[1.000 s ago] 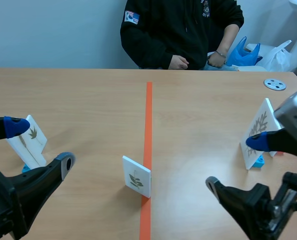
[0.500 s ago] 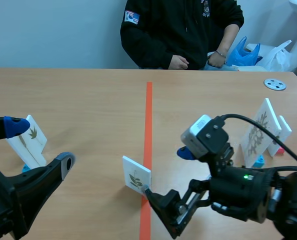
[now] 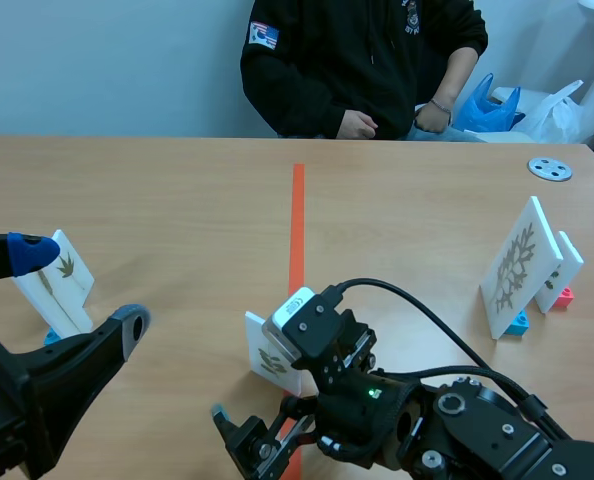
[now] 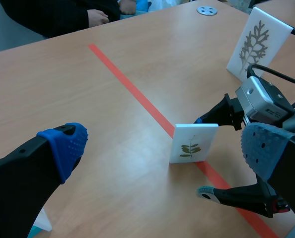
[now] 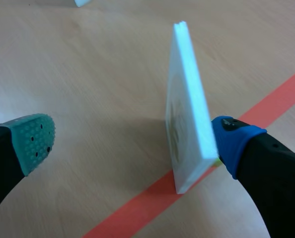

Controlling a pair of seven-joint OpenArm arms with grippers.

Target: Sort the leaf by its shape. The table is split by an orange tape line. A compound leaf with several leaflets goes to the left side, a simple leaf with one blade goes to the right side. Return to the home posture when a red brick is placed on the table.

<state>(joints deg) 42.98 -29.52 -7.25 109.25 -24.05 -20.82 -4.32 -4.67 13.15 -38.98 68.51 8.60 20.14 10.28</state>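
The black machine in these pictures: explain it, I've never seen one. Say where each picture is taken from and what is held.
It is two robot arms, each ending in a two-fingered claw. One picture looks from between them over the table; the others look past the left claw and the right claw. White leaf cards stand there: the middle card at the orange tape line, a left card, two right cards. The right claw, open, straddles the middle card. Nothing is held.

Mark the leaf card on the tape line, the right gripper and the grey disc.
leaf card (image 4: 193, 145): left wrist view, middle of its printed face.
right gripper (image 5: 132, 141): right wrist view, midway between its open fingertips.
grey disc (image 3: 550, 169): scene view, centre of its top face.
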